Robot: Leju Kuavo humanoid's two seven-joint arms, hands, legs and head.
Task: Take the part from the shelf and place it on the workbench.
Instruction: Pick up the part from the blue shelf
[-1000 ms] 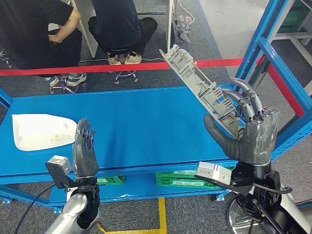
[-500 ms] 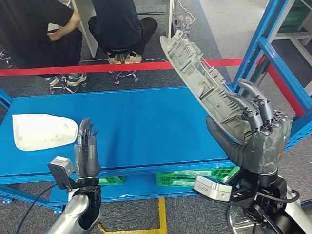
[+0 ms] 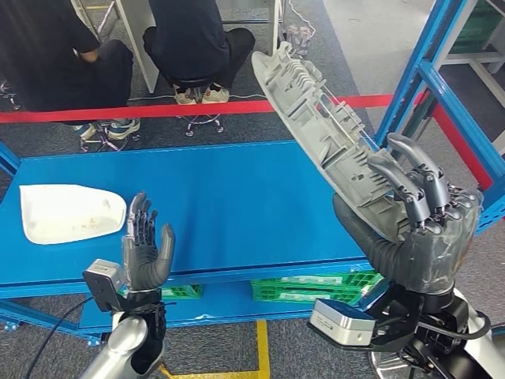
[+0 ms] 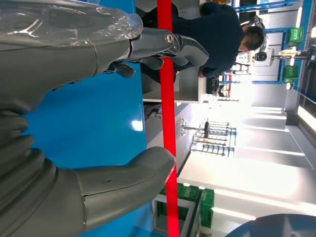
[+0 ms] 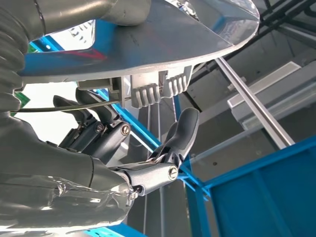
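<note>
My right hand [image 3: 417, 229] grips the long grey ribbed part [image 3: 324, 130] at its near end, thumb under it and fingers [image 3: 411, 185] curled over the top edge. Since a second ago I have raised it and turned its ribbed face more toward me; it slants up over the blue shelf [image 3: 238, 205], touching nothing else. My left hand [image 3: 143, 249] holds nothing, fingers upright, the thumb now spread wider. A white piece [image 3: 69, 213] lies far left. My fingers hide the part's near end.
</note>
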